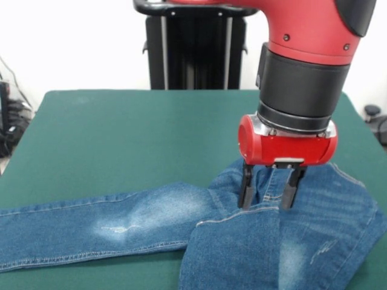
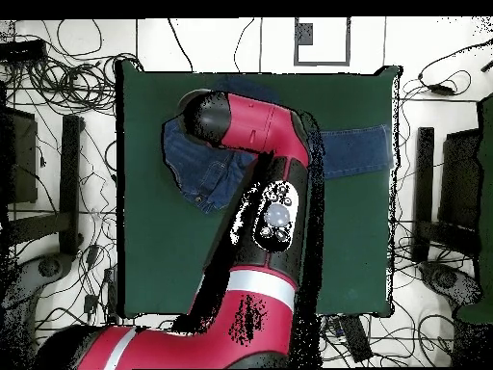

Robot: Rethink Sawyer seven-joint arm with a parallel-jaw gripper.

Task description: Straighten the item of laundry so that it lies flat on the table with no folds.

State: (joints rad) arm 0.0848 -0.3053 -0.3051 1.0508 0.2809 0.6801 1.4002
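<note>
The blue denim jeans (image 1: 145, 223) lie on the green table (image 1: 121, 133) near its front edge. One leg stretches flat to the left. The rest is bunched at the right, with a fold of denim lying over it. My gripper (image 1: 265, 206) points straight down over that fold, open, its black fingers (image 1: 245, 188) apart with their tips at the cloth on either side of a stitched hem. In the overhead view the jeans (image 2: 207, 169) show on both sides of the red arm (image 2: 274, 207), which hides the gripper; one leg (image 2: 356, 152) reaches toward the table's right edge.
The jeans run past the front view's left, right and bottom borders. Bare green cloth (image 2: 164, 260) spreads wide beside the arm. Cables (image 2: 58, 67) and dark stands (image 2: 424, 183) surround the table on the floor.
</note>
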